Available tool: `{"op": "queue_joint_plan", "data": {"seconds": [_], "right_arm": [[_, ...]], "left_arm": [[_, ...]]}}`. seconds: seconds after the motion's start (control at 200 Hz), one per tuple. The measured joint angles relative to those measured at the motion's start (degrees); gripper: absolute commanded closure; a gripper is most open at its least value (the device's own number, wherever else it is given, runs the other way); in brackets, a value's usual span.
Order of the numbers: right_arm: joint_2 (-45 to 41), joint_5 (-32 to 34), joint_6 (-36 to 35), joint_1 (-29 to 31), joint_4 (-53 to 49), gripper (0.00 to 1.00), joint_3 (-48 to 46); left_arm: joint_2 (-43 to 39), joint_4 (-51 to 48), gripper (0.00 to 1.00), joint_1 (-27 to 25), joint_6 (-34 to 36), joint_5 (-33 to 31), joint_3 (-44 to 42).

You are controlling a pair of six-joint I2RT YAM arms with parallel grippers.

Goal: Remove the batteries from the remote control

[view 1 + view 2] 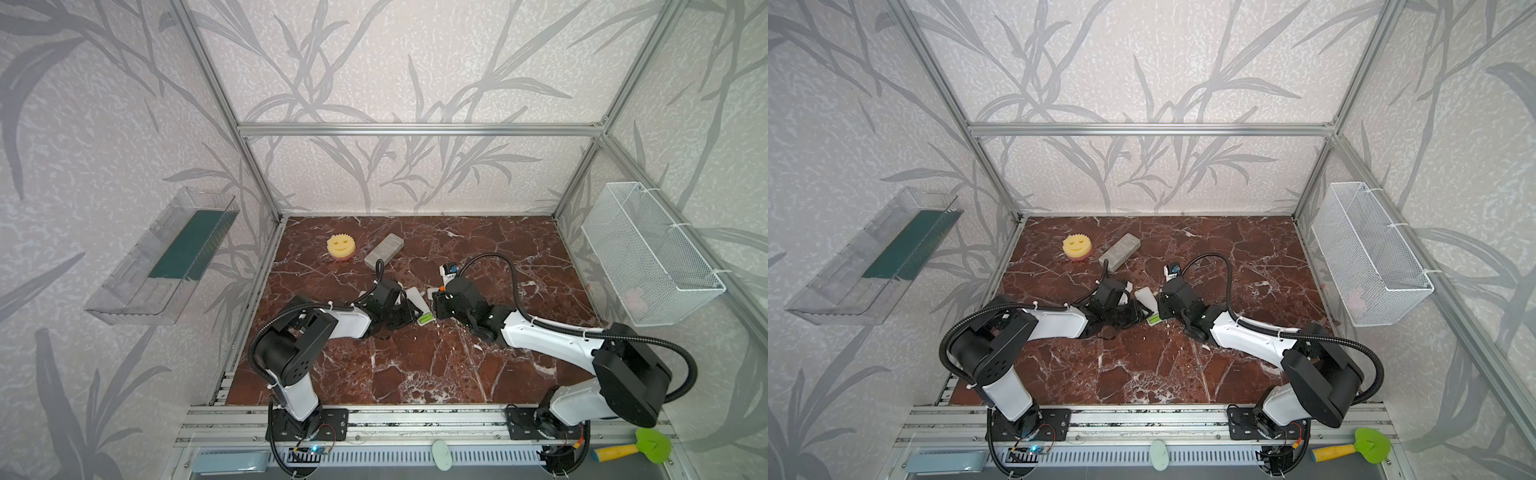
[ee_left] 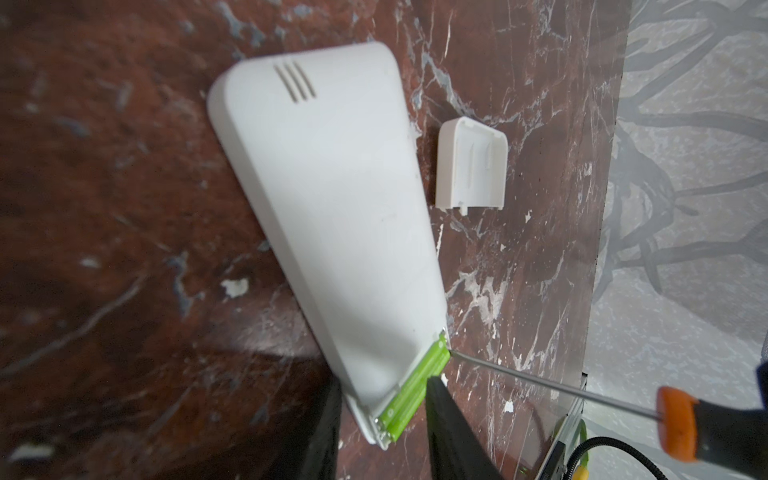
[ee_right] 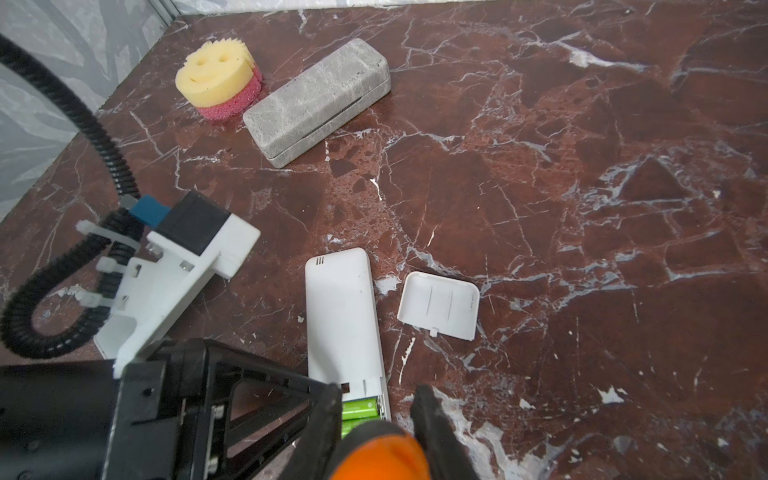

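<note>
white-shelled arms (image 1: 351,323) with black joints (image 1: 291,353) and ribbed black cables (image 3: 96,134).

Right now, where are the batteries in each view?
In a top view: batteries just below centre.
In a top view: same spot.
Left wrist: lower middle.
Right wrist: bottom edge, left of centre.
Shared landmark: white remote holding them.

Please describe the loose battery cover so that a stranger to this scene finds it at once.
On the red-brown marble table, find the long white remote lying face down near the middle. Beside it, not touching, lies the battery cover: a small white plate, far shorter than the remote, with two thin grooves.
</note>
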Motion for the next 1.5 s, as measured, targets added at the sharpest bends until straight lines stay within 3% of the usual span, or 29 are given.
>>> {"op": "queue_joint_plan", "data": {"seconds": [0.625,0.975,1.499], "right_arm": [[-0.26,-5.77,16.04,-7.98,11.85,1.0,-7.61],[0.39,-11.56,21.97,-9.79,13.66,1.0,-10.43],[-1.14,-9.18,19.8,-10.01,10.47,1.0,-10.12]], "left_arm": [[1.7,8.31,0.72,-0.74,-6.12,-1.14,-2.84],[3.58,12.48,0.74,-1.42,-7.76,-0.7,-2.97],[2.73,11.69,0.76,-1.81,-7.96,1.6,-3.87]]}}
